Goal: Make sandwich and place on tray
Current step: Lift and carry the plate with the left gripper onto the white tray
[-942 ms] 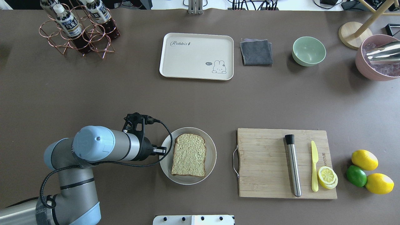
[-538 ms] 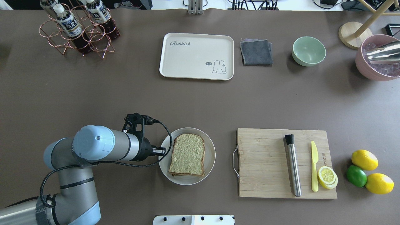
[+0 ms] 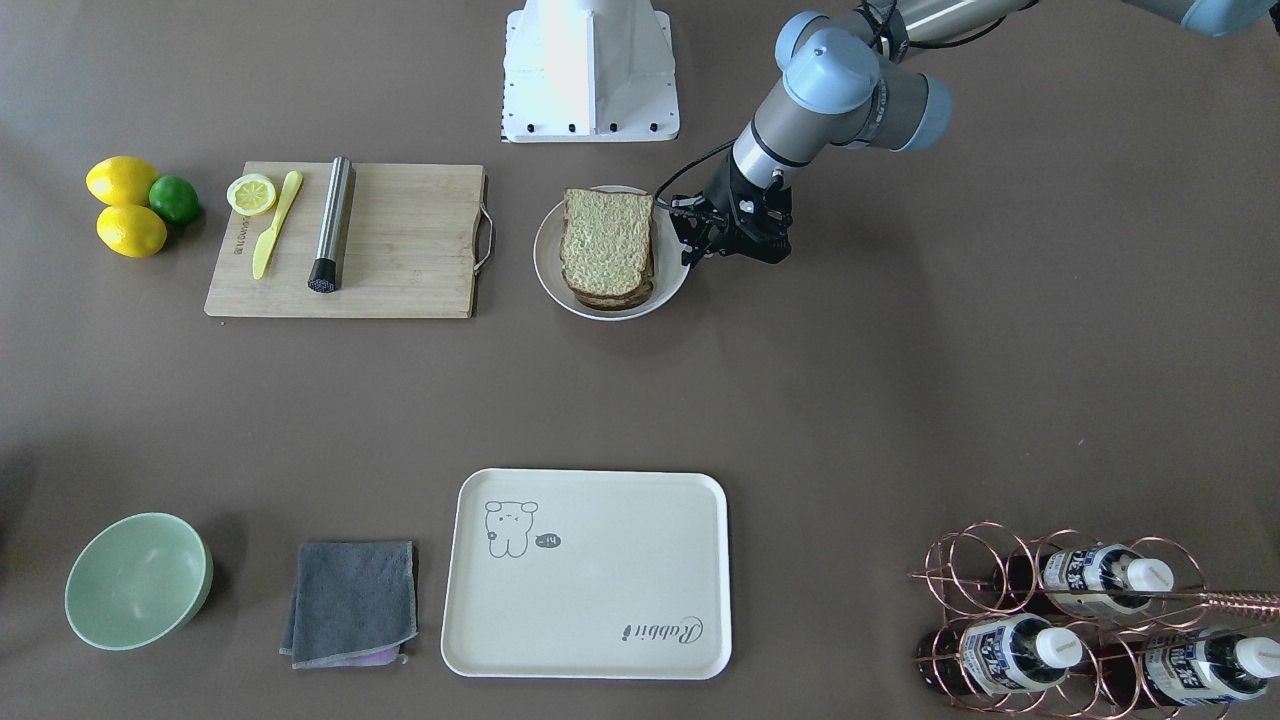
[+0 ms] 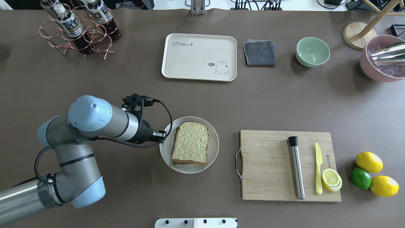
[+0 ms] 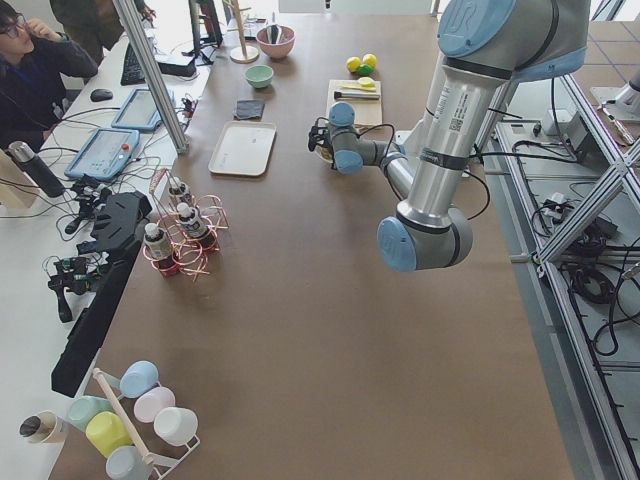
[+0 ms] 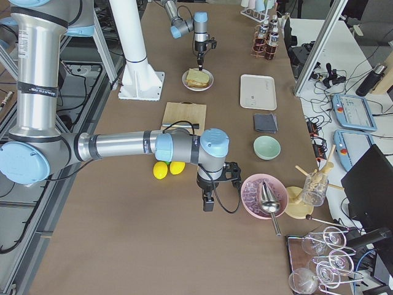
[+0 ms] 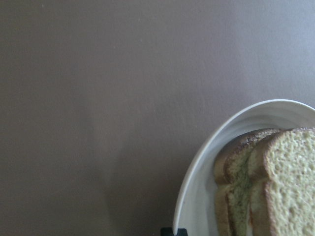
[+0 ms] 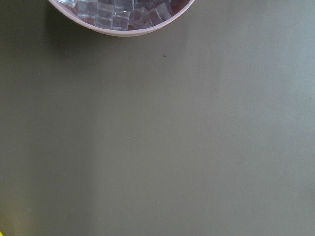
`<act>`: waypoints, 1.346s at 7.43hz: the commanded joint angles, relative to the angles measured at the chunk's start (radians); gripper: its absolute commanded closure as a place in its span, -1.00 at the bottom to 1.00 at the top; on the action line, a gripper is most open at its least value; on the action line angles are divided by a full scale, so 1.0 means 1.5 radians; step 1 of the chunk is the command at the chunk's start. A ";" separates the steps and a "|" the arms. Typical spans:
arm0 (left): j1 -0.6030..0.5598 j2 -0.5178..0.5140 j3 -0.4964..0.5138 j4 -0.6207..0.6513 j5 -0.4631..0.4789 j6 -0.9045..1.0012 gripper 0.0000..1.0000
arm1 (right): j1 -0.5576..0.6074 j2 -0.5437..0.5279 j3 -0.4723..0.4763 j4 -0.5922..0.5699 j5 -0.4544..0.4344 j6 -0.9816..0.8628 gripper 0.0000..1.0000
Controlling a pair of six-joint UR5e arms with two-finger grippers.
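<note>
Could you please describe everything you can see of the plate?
The plate is round, white and shallow, with a raised rim and a smooth look. It is level, left of the cutting board and apart from it. The sandwich covers its middle. The left gripper pinches its left rim. Whether it touches the table is unclear.

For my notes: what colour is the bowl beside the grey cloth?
The bowl is pale green, clearest in the overhead view.
</note>
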 commanded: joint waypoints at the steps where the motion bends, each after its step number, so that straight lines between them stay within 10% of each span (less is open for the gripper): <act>1: -0.099 -0.072 0.016 0.085 -0.081 0.003 1.00 | 0.000 -0.002 -0.004 0.000 0.001 0.000 -1.00; 10: -0.224 -0.356 0.472 -0.033 -0.100 0.007 1.00 | 0.000 0.007 -0.013 0.001 -0.002 0.002 -1.00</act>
